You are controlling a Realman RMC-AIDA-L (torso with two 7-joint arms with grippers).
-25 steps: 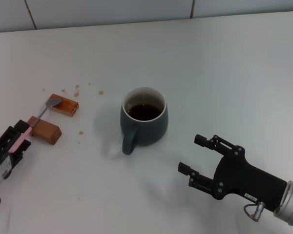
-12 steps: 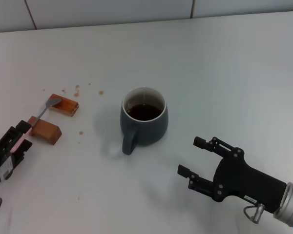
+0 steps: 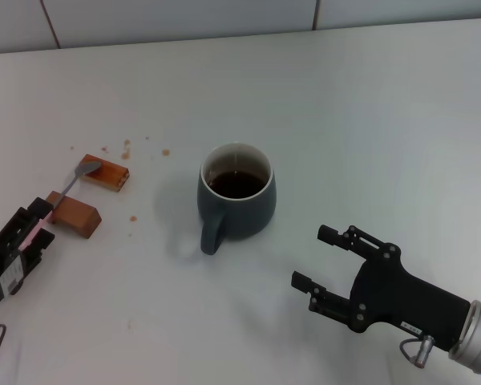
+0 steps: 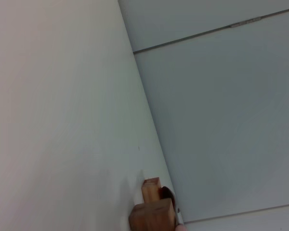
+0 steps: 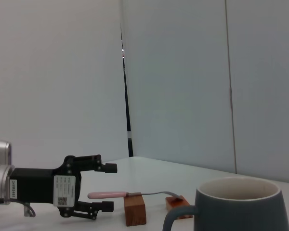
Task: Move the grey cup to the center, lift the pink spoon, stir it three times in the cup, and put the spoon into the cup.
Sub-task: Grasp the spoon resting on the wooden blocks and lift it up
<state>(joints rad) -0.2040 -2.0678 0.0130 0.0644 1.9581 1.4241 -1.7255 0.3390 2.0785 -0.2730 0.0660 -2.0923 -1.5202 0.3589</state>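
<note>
**A:** Two tools in my head view. Right tool (image 3: 318,257) sits low on the right side of the table (image 3: 369,128), jaws spread wide, holding nothing, fingertips pointing toward the grey cup (image 3: 237,200) but well apart from it.

**B:** Left one?

**A:** Left tool (image 3: 38,220) is at the left edge, jaws apart around the end of the pink handle. From my right wrist view its fingers (image 5: 106,168) sit one above and one below the handle with gaps showing, so I read it as open, not clamped.

**B:** Where's the spoon itself?

**A:** The pink spoon (image 3: 64,193) lies bridged across two brown wooden blocks. Silver bowl rests on the far block (image 3: 107,173), neck crosses the near block (image 3: 74,214), pink handle end pokes out into the left tool. It's left of the cup, well apart from it.

**B:** Cup?

**A:** Grey cup stands upright near the middle of the table, dark liquid inside, loop handle facing toward me. In my right wrist view it fills the near corner (image 5: 238,207), with the blocks and spoon (image 5: 130,195) beyond it.

**B:** Anything else?

**A:** Some small brown crumbs (image 3: 127,145) scattered on the table by the far block. Left wrist view shows the blocks (image 4: 154,211), part of the spoon, bare table and the wall.
</note>
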